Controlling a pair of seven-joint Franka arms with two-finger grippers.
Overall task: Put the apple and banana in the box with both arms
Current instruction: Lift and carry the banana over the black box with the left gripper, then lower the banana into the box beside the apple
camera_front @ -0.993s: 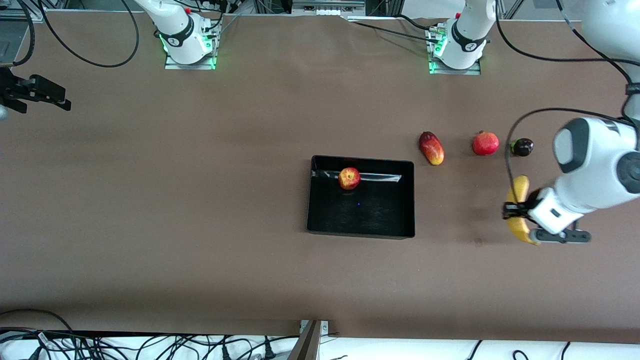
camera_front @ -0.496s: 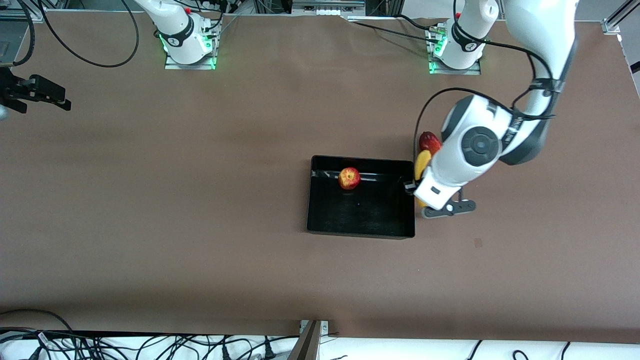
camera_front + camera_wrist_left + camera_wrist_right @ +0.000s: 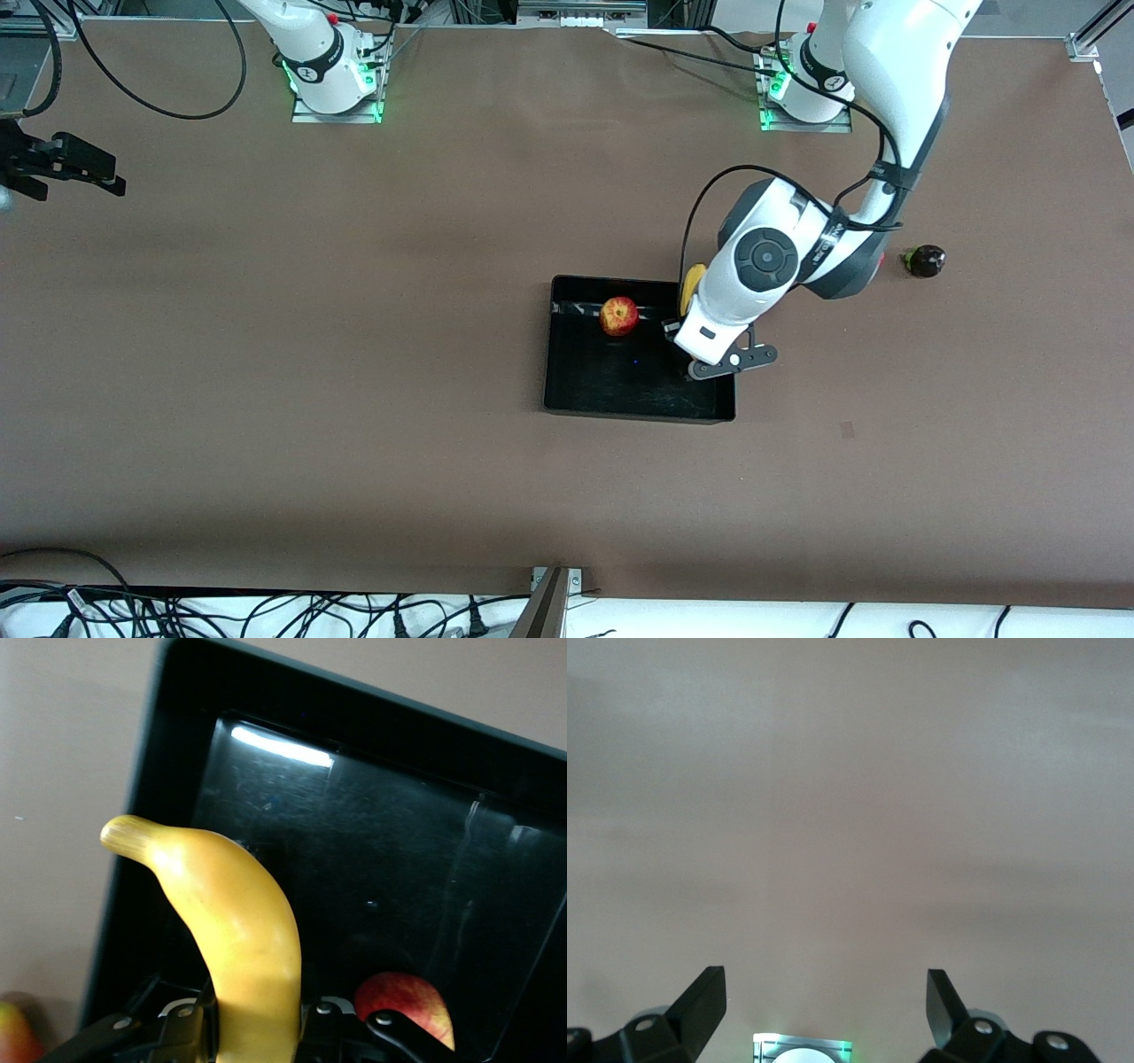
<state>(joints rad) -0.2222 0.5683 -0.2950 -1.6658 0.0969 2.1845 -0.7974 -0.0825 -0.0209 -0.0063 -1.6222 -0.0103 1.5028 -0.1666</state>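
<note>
The black box [image 3: 611, 381] sits mid-table with the red-yellow apple [image 3: 618, 315] inside, near its wall farthest from the front camera. My left gripper [image 3: 678, 332] is shut on the yellow banana [image 3: 691, 282] and holds it over the box's end toward the left arm. In the left wrist view the banana [image 3: 239, 930] is clamped between the jaws of the left gripper [image 3: 257, 1032], above the box's glossy floor [image 3: 381, 842], with the apple [image 3: 403, 1001] beside it. My right gripper [image 3: 117, 177] waits open and empty at the right arm's end of the table; its wrist view shows the right gripper [image 3: 824, 992] over bare table.
A small dark fruit [image 3: 924, 260] lies toward the left arm's end. A sliver of a red fruit [image 3: 881, 260] shows beside the left arm's elbow. A red-yellow fruit edge [image 3: 13, 1032] lies outside the box. The table around the box is bare brown.
My left arm has carried the banana from the left arm's end of the table to over the box. The apple and the right gripper have not moved.
</note>
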